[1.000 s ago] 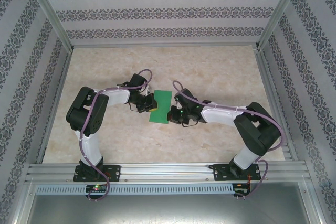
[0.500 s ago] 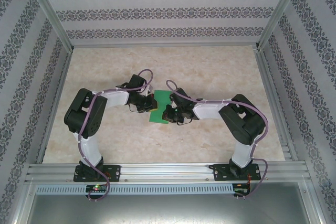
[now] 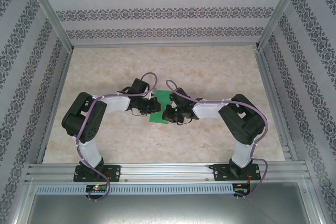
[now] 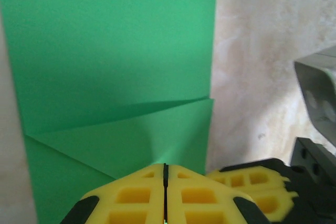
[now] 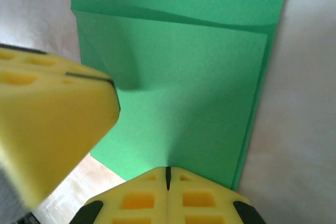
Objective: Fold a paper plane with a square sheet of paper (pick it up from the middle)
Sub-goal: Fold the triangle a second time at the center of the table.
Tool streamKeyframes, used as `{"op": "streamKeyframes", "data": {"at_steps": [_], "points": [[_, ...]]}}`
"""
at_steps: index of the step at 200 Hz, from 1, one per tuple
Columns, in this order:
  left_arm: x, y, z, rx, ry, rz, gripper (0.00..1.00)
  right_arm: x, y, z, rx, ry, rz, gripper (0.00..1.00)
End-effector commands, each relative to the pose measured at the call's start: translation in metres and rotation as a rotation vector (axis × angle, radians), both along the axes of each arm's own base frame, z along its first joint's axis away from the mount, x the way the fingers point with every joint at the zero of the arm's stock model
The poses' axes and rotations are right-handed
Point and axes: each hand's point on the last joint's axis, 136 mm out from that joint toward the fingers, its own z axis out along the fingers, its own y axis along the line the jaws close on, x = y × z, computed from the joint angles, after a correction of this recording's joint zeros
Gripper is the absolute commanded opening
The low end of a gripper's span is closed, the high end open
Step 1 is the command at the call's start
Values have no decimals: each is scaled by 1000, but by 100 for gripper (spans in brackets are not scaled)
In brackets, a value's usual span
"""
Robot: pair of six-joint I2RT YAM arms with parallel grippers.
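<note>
The green sheet of paper [image 3: 163,97] lies mid-table as a narrow folded strip, and no dart-shaped paper plane is in view. In the left wrist view the paper [image 4: 115,51] has a slanted flap folded across it. My left gripper [image 4: 165,167] is slightly open at that flap's corner, and the paper puckers at its tip. The right gripper's yellow fingers [image 4: 247,179] sit close beside it. My right gripper [image 5: 168,170] is shut on the paper's [image 5: 199,93] near edge, with the left gripper's finger [image 5: 47,114] hovering to its left. Seen from above, the left gripper [image 3: 154,106] and right gripper [image 3: 169,113] nearly touch over the strip.
The beige marbled table [image 3: 220,72] is boxed in by patterned walls [image 3: 168,14] and aluminium posts. A metal rail [image 3: 168,171] carrying both arm bases runs along the near edge. Both arms' elbows jut outward to the left and right.
The left gripper has moved right over the paper, covering more of the strip. The right arm drew in its elbow and shifted slightly left, then held still.
</note>
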Motion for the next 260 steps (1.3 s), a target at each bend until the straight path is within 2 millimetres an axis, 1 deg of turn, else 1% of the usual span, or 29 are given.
{"op": "streamKeyframes", "data": {"at_steps": [1,36,68,88,119,135,153,167,190,206,234,260], "points": [[11,12,-17,99,-83,8,10,-19,-20,-30,-113,91,9,0],[18,33,-30,160,-80,50,10,-25,-25,-31,-132,107,26,0],[23,66,-44,213,-72,135,9,-28,-27,-32,-136,119,24,0],[32,83,-43,198,-58,191,9,-31,-27,-32,-135,129,25,0],[45,101,-35,203,-60,228,9,-33,-29,-34,-144,137,24,0],[48,99,-28,180,-67,216,9,-32,-28,-34,-140,137,24,0],[48,97,-22,167,-76,201,9,-27,-21,-26,-108,116,31,0],[46,94,-19,150,-77,191,9,-18,-11,-10,-68,68,42,0],[41,85,-17,95,-52,170,8,1,5,22,-3,-28,57,0],[34,79,-17,54,-27,168,8,11,16,35,17,-67,65,0],[20,66,-15,-9,19,174,8,27,32,35,23,-93,59,0],[10,55,-12,-32,34,179,8,37,43,28,11,-90,51,0]]}}
